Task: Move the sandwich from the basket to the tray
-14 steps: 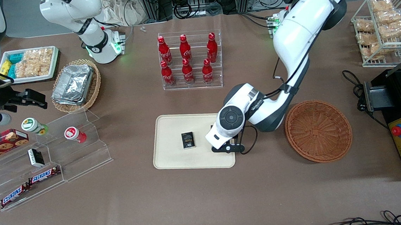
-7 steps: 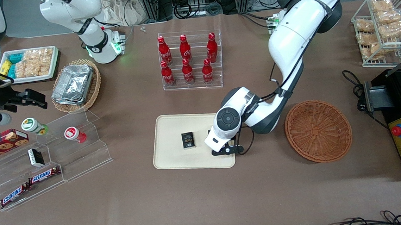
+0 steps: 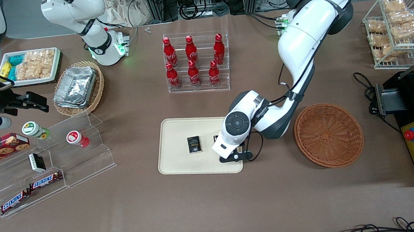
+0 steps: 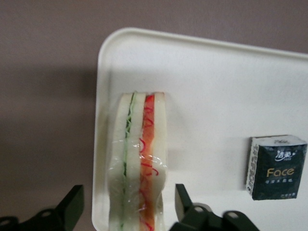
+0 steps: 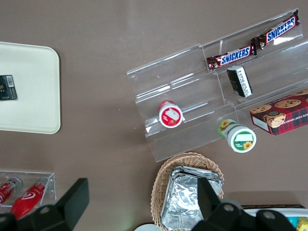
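The sandwich (image 4: 140,159), a plastic-wrapped wedge of white bread with green and orange-red layers, lies on the cream tray (image 4: 216,91) close to its rim. My gripper (image 4: 129,204) is open, with one finger on each side of the sandwich and a gap on both sides. From the front, the gripper (image 3: 234,155) hangs over the end of the tray (image 3: 179,163) nearest the reddish-brown basket (image 3: 328,135), and the wrist hides the sandwich. The basket holds nothing.
A small dark tissue pack (image 3: 194,145) lies in the middle of the tray, also visible from the wrist (image 4: 275,167). A clear rack of red bottles (image 3: 196,62) stands farther from the camera than the tray. A clear stepped shelf (image 3: 67,155) with snacks stands toward the parked arm's end.
The wrist has shifted a little nearer the camera. The upper arm has swung more upright. The tray and basket have not moved.
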